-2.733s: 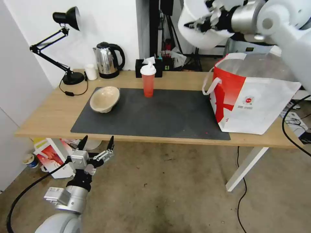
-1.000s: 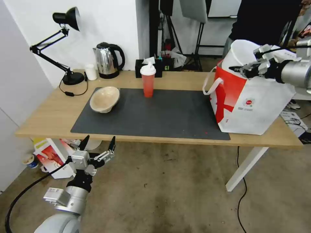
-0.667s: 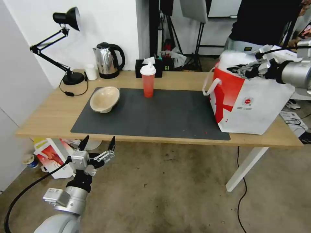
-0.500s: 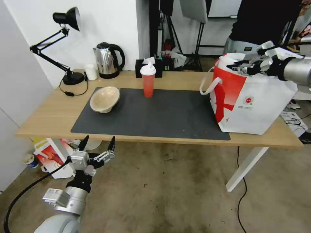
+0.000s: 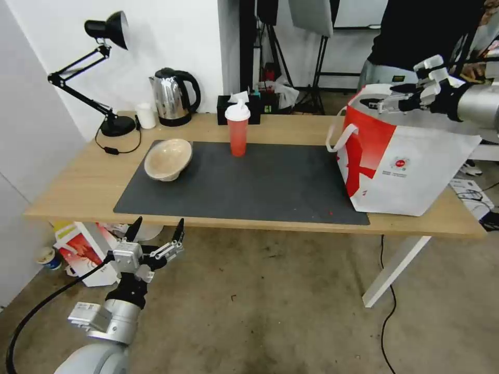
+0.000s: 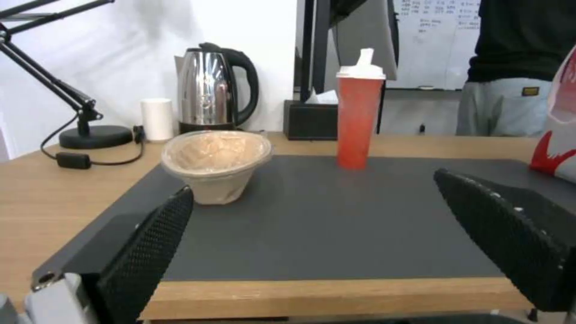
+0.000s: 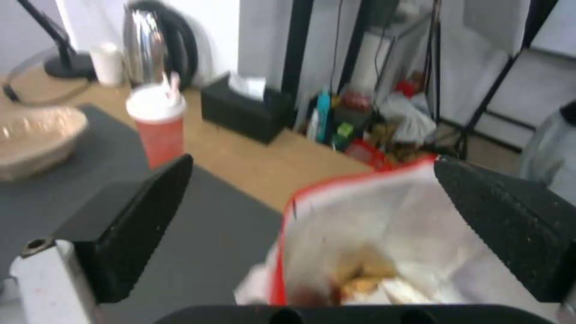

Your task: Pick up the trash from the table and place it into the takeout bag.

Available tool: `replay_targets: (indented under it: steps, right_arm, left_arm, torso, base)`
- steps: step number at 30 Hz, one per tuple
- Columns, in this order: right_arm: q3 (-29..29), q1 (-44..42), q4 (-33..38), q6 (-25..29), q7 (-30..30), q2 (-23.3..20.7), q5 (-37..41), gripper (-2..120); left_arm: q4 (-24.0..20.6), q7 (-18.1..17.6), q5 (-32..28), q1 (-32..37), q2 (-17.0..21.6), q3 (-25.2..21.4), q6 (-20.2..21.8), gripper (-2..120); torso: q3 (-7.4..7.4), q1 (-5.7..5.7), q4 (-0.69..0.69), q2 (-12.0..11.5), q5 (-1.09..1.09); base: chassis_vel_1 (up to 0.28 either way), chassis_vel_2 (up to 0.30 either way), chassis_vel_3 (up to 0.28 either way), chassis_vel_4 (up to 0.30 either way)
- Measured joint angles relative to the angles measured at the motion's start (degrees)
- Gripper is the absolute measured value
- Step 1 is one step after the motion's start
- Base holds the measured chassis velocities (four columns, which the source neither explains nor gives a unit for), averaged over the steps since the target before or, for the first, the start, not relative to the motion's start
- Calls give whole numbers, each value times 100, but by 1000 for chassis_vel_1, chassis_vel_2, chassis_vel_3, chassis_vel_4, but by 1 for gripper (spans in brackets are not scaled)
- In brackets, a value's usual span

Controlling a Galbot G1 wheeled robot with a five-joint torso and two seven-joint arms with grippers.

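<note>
The takeout bag (image 5: pixel 410 166) stands open-topped at the right end of the table (image 5: pixel 78 182), white with a red side panel. My right gripper (image 5: pixel 383 95) hovers open just above its mouth, holding nothing; in the right wrist view the right gripper (image 7: pixel 312 164) looks down into the bag (image 7: pixel 384 225). Two pieces of trash are on the dark mat (image 5: pixel 260 182). The beige pulp bowl (image 5: pixel 168 158) lies tilted at the left, and the red cup (image 5: pixel 238 132) with a white lid stands upright at the back. My left gripper (image 5: pixel 157 228) waits open in front of the table's front edge, facing the bowl (image 6: pixel 216 162) and cup (image 6: pixel 359 117).
A black desk lamp (image 5: pixel 104 72), a kettle (image 5: pixel 174 96), a small white cup (image 5: pixel 146 115) and a black tissue box (image 5: pixel 236 109) line the back edge. A red-and-white box (image 5: pixel 86 249) sits on the floor under the left end. A person (image 5: pixel 416 36) stands behind the bag.
My right gripper came down with a big white bowl, lowered it into the bag, let go, and has risen slightly, open. The bag's handle shook. The left arm stayed still.
</note>
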Motion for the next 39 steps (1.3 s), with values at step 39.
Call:
replay_targets:
  steps: [39]
  right_arm:
    - [695, -5654, 4064, 5257, 3354, 1947, -2668, 100]
  left_arm:
    - [-48, -16, 33, 119, -86, -138, -14, 100]
  torso:
    - [-1, 0, -1, 1, -1]
  base:
    - [0, 0, 0, 0]
